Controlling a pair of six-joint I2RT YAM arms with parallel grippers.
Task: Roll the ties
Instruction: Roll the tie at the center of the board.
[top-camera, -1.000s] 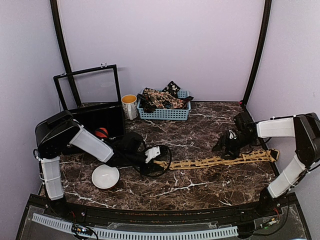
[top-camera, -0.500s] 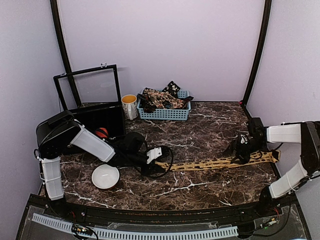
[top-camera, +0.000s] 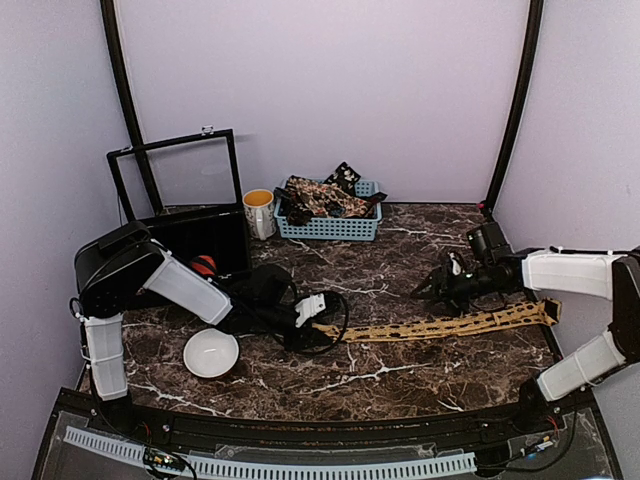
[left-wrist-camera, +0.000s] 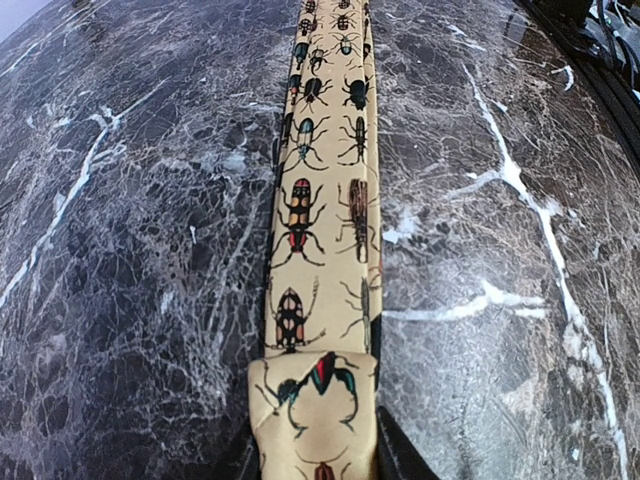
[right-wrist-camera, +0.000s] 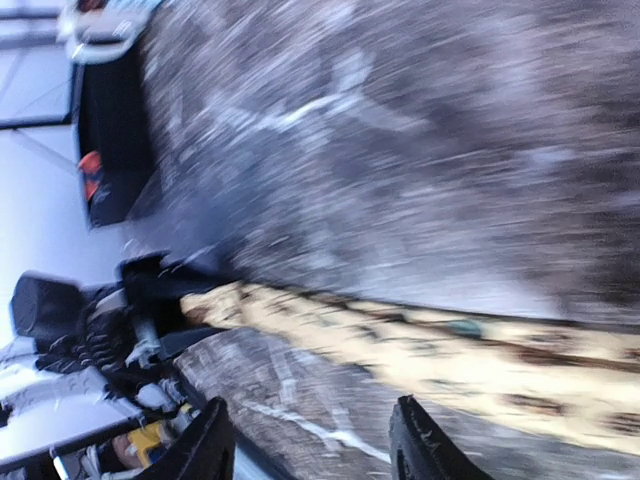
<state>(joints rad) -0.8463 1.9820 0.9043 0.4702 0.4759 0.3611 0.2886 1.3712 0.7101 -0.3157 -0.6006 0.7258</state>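
Note:
A mustard-tan tie (top-camera: 430, 327) printed with beetles lies as a flat strip across the dark marble table, from centre to far right. My left gripper (top-camera: 312, 322) is shut on its narrow end, which is folded over once between the fingers (left-wrist-camera: 313, 420). My right gripper (top-camera: 432, 290) is open and empty, hovering just behind the strip's middle; the tie (right-wrist-camera: 420, 340) shows blurred between its fingertips (right-wrist-camera: 415, 440). Several dark printed ties (top-camera: 325, 196) lie heaped in the pale blue basket.
A pale blue basket (top-camera: 330, 228) stands at the back centre, a white mug (top-camera: 259, 212) to its left. A black framed box (top-camera: 185, 215) with raised lid stands at back left. A white bowl (top-camera: 211, 353) sits near the left arm.
My right gripper swung right along the tie, then back left and off it, now hovering behind its middle. The left gripper has stayed put on the narrow end.

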